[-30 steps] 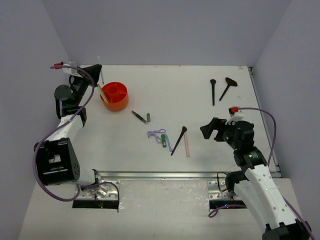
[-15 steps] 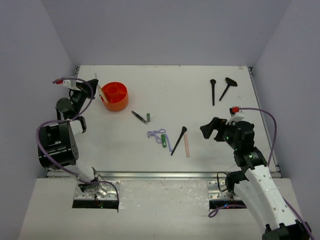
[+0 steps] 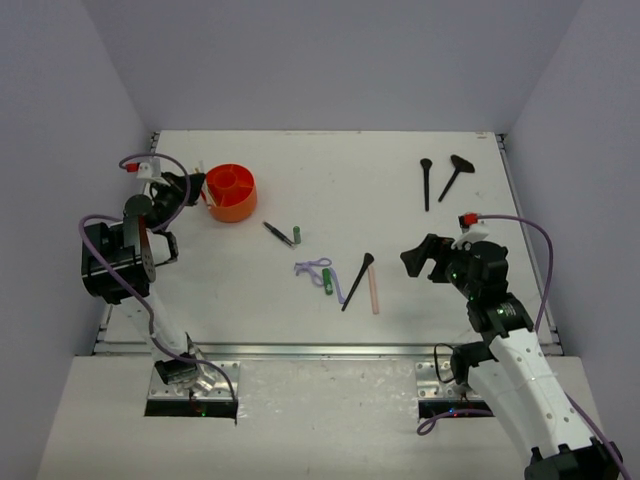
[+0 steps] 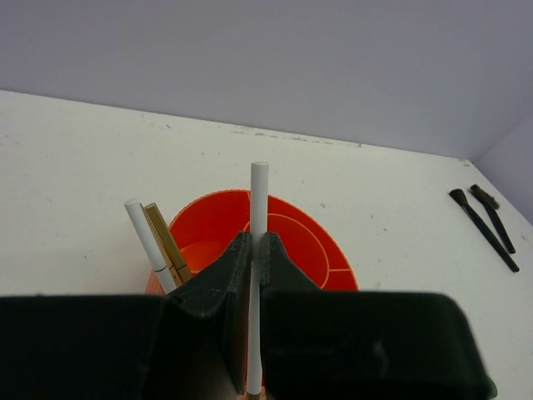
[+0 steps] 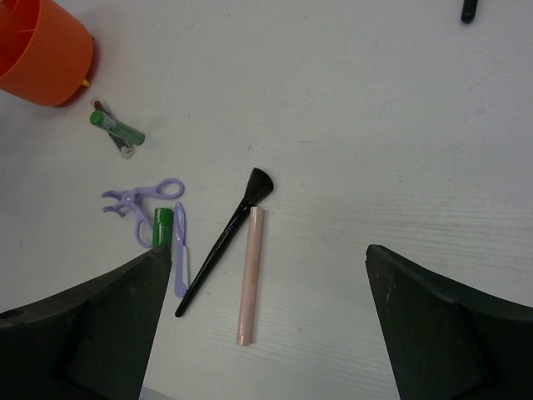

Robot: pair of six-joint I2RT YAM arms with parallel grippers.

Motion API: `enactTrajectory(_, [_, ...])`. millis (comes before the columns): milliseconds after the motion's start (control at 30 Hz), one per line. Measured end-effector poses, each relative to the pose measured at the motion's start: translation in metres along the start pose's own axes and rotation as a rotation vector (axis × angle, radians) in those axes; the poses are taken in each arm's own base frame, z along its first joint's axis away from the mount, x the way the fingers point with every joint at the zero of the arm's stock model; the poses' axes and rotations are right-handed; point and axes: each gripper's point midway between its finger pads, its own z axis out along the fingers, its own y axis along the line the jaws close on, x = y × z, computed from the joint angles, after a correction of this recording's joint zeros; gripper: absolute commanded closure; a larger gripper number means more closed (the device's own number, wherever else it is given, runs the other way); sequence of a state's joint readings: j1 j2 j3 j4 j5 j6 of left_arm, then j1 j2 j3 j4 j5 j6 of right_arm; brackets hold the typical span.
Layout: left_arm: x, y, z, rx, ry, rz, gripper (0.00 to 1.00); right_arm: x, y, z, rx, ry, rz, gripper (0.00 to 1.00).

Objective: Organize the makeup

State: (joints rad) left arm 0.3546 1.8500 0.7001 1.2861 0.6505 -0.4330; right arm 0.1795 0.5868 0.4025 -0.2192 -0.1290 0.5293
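Observation:
My left gripper (image 3: 192, 190) is shut on a thin white stick (image 4: 259, 200), held upright just at the left side of the orange tub (image 3: 232, 193). A white stick (image 4: 143, 236) and a gold one (image 4: 165, 241) lean inside the tub (image 4: 321, 250). Mid-table lie a dark pencil (image 3: 279, 233), a green tube (image 3: 298, 235), a lilac looped tool (image 3: 314, 267), a second green tube (image 3: 327, 279), a black brush (image 3: 358, 281) and a pink stick (image 3: 375, 290). My right gripper (image 3: 425, 258) hovers open to their right; the pink stick (image 5: 251, 277) lies to the left of its jaws.
Two more black brushes (image 3: 426, 183) (image 3: 455, 176) lie at the far right of the table, close to the right wall. Walls enclose the table on the left, back and right. The right wrist view also shows the black brush (image 5: 225, 240) and the tub (image 5: 42, 50).
My left arm has folded back and its gripper has come lower and nearer beside the tub, still shut on the white stick. The right arm has not moved.

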Motion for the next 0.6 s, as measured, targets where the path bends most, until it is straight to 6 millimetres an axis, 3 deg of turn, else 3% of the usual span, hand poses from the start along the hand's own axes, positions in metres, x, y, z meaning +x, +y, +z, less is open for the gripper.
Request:
enactTrajectory(167, [0.009,0.012,0.006,-0.017,0.012,-0.014,1.00,0.000,-0.003,0.002,0.017,0.009,-0.002,0.01])
enactTrajectory(600, [-0.003,0.010,0.013,-0.009,-0.013,-0.062,1.00,-0.015,-0.003,0.000,0.039,-0.018,-0.015,0.01])
